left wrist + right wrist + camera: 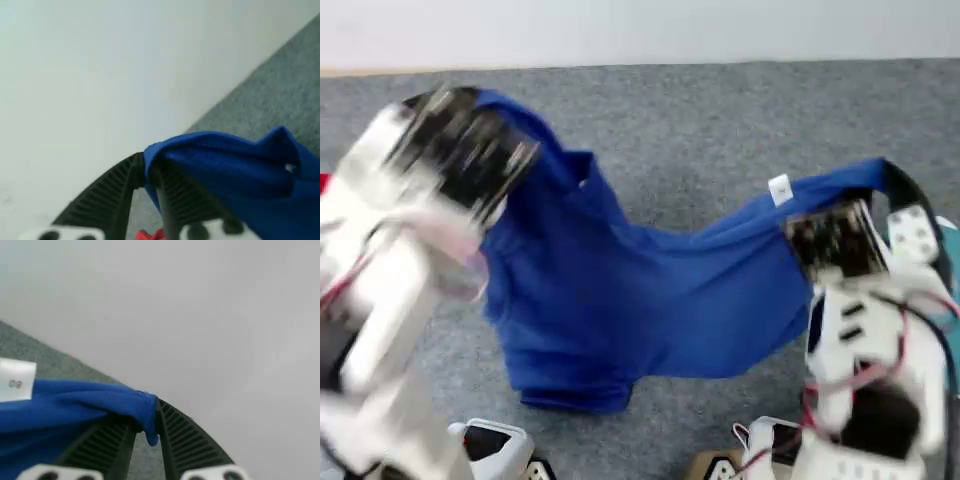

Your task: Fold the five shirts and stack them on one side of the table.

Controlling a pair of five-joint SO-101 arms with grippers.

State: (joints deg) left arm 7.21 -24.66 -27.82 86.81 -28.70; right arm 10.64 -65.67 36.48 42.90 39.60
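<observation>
**Grey bench, blue shirt strung between both arms**

Grey felt-like bench runs back to a pale wall, and your blue shirt hangs over its middle, stretched side to side. Its top edge sags between two raised corners, while the lower bulk seems to rest bunched on the bench, nearer the arm bases. The left end effector is clenched on one corner and the right end effector on the other. The long axis therefore runs from grip to grip, and neither arm is nearer than the other.

I judge your next move turns on that line. Carry both corners evenly and the cloth should lie flat; let one lead and it will likely skew.

The wrist views give you the pinch itself, with fabric caught between ribbed fingers. The high view gives you the sag and the white tag near the right grip.

A red scrap beside the left arm and a teal scrap beside the right may be other shirts; you cannot tell.
</observation>
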